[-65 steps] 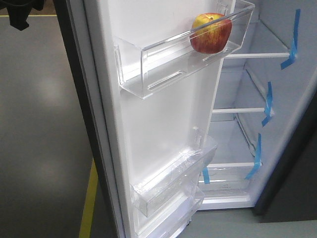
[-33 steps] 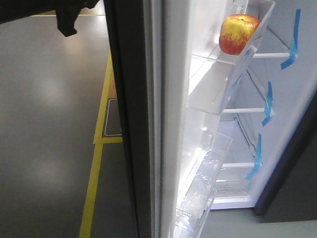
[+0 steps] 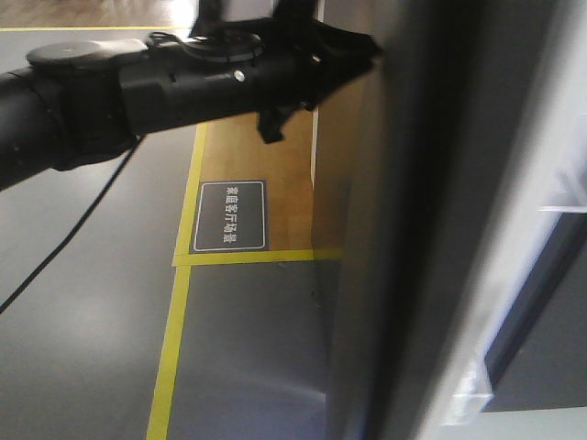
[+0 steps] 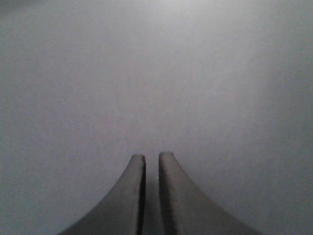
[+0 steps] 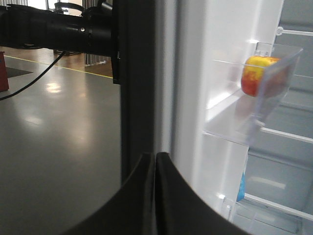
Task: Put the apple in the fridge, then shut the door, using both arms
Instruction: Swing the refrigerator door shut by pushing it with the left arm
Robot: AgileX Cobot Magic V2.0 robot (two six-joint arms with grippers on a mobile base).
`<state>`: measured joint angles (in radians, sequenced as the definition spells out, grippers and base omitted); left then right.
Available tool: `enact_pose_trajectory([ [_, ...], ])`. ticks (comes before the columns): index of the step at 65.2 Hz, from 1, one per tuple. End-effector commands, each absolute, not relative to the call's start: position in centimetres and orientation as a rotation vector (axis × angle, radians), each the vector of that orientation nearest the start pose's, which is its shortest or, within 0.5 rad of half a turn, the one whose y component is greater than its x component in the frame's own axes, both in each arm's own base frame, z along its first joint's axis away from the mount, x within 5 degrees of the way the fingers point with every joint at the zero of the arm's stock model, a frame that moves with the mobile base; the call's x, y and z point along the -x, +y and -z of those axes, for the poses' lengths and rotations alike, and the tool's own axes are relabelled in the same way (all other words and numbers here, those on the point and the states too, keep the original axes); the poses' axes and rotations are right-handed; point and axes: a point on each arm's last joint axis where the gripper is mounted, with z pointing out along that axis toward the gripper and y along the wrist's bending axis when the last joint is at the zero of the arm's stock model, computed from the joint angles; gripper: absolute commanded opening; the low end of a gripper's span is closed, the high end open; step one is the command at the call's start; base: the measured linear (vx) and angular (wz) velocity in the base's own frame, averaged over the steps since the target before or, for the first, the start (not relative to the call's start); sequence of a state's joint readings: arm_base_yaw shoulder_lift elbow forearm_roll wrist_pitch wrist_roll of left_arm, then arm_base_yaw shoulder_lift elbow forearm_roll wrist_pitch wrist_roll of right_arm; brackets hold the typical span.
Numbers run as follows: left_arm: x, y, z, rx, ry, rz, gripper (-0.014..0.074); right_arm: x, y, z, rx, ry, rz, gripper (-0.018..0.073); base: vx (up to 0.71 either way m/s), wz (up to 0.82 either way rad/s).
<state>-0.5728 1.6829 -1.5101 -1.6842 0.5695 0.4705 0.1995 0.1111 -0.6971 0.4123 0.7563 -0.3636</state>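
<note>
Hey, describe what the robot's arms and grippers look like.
The left arm is thick, black and cylindrical, trailing a thin black cable. The left gripper and right gripper each have two dark, curved, tapering fingers.

A: What sort of place is this?
B: A lab or test hall: glossy grey floor (image 3: 83, 302), yellow floor tape (image 3: 170, 348) marking zones, a printed floor sign (image 3: 229, 215), a wood-toned patch (image 3: 261, 183), and a fridge (image 5: 283, 161) standing alone.
</note>
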Motion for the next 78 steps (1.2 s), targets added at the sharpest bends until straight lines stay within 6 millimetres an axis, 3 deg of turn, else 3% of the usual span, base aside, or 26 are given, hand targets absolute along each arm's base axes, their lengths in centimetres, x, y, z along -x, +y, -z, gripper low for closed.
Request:
enact_pose_trajectory([
  [1, -27.9, -25.9, -43.7, -0.089, 1.795, 1.947, 0.0077, 1.0, 2.2, -37.5, 0.385, 1.493, -0.333, -0.0004, 0.00, 0.00],
  [24, -25.2, -26.1, -48.5, -0.428, 1.622, 2.051, 0.0077, 1.0, 2.2, -37.6, 0.377, 1.478, -0.331, -0.0004, 0.00, 0.00],
  [40, -23.8, -25.9, -48.7, -0.730, 1.592, 1.863, 0.0087, 0.5, 1.7, -39.0, 0.300, 1.354, -0.295, -0.0001, 0.00, 0.00],
  [49, -23.5, -25.3, -48.5, -0.808, 1.635, 1.692, 0.0096, -2.2, 1.7, -39.6, 0.287, 1.379, -0.218, 0.0022, 0.00, 0.00],
  [57, -23.6, -24.0, -48.8, -0.828, 1.669, 1.510, 0.0103, -5.5, 2.0, -40.0, 0.273, 1.405, -0.164, 0.0100, 0.00, 0.00],
  [73, -23.2, -19.6, -50.4, -0.798, 1.706, 1.058, 0.0114, -12.9, 2.6, -40.1, 0.217, 1.393, -0.073, 0.0442, 0.00, 0.00],
  [78, -22.9, -17.9, -50.8, -0.801, 1.729, 0.874, 0.0115, -15.1, 2.7, -40.0, 0.184, 1.357, -0.049, 0.0502, 0.00, 0.00],
])
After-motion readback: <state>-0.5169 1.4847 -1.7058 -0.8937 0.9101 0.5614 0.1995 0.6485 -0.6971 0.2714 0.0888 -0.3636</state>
